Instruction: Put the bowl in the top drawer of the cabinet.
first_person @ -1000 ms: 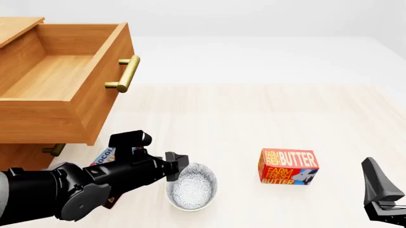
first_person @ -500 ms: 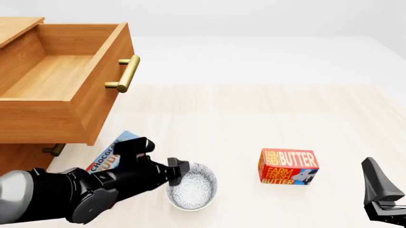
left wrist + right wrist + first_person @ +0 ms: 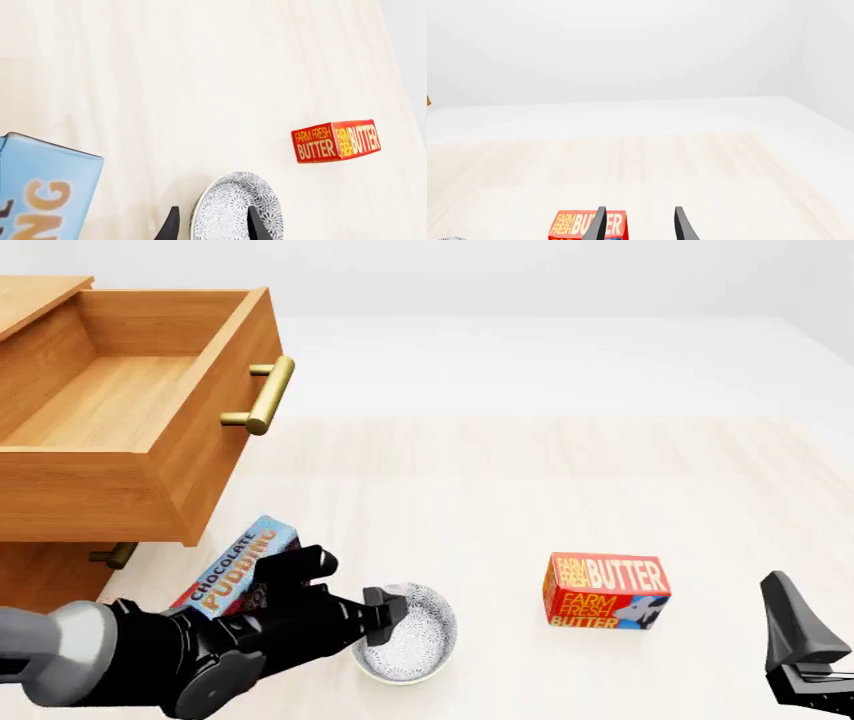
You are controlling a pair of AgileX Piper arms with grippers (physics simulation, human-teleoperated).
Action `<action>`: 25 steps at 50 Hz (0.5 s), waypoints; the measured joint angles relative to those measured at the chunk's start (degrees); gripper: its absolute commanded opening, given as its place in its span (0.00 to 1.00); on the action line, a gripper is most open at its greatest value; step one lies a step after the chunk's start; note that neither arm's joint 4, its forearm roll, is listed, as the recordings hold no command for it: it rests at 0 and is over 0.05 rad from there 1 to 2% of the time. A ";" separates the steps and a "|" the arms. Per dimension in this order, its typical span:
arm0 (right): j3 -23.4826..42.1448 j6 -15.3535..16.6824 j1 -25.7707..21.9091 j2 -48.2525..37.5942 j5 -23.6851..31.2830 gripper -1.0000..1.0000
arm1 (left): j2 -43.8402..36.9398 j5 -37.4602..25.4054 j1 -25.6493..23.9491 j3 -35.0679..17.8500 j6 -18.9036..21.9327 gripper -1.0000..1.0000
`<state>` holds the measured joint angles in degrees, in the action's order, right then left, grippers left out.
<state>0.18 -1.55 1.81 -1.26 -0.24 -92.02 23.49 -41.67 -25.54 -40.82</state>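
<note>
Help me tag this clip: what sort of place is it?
Probably a simulated tabletop test scene: pale wooden table, blank white surroundings, a wooden cabinet with its top drawer open, a butter box.

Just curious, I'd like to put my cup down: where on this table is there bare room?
Bare wood lies beyond the butter box, toward the far edge, right of the open top drawer. It is crowded near the left hand, the bowl and the pudding box.

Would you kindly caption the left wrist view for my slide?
Left gripper straddling the bowl's rim, butter box beyond.
</note>
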 measured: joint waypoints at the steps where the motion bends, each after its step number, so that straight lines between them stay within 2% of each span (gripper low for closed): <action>1: 0.00 0.00 0.00 0.00 0.00 1.00 | -0.22 0.16 -0.07 0.02 -0.11 1.00; 16: 0.00 0.00 0.00 -0.01 0.00 1.00 | -3.20 2.27 -0.72 0.18 -1.54 1.00; 17: 0.00 0.00 0.00 -0.01 0.00 1.00 | -3.41 2.36 -0.70 0.16 -1.54 0.00; 25: 0.00 0.00 0.00 0.00 0.00 1.00 | -4.11 2.61 -0.49 0.19 -1.25 0.00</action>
<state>0.18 -1.54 1.80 -1.26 -0.24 -96.14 26.09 -42.15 -25.35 -42.07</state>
